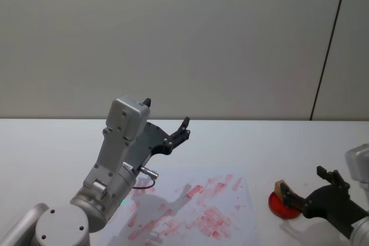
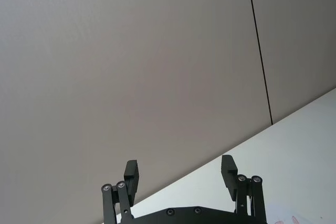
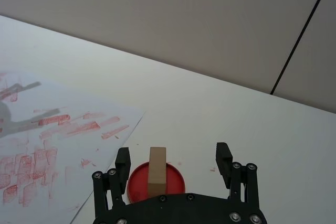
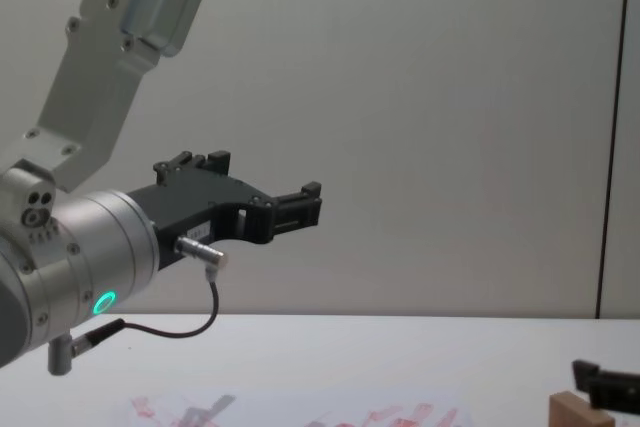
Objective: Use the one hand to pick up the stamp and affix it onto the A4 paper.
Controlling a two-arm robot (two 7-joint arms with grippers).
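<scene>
- White tabletop (image 1: 277, 142): a flat surface that runs back to a plain grey wall (image 1: 184, 38) along its far edge.
- A4 paper (image 1: 196, 200): a white sheet lying flat near the middle of the tabletop's near edge. It is covered with red ink smears and rows of rectangular stamped prints. Its right edge lies just beside the ink pad.
- Left end effector (image 1: 167, 113): black, carried on a thick silver arm with a green ring light. It is raised well above the paper's left part and points toward the wall. Its two fingers (image 2: 227, 169) are spread wide with nothing between them.
- Right end effector (image 3: 172, 153): black, low over the tabletop toward its near right corner. The fingers are apart and straddle the stamp. In the right wrist view a gap shows on each side, so neither finger touches the block. In the head view one fingertip crosses in front of the pad.
- Ink pad (image 3: 176, 182): a round red disc lying flat on the tabletop, between the paper's right edge and the tabletop's right edge.
- Stamp (image 3: 157, 169): a light tan wooden block standing upright on the ink pad, between the fingers of the right end effector.
</scene>
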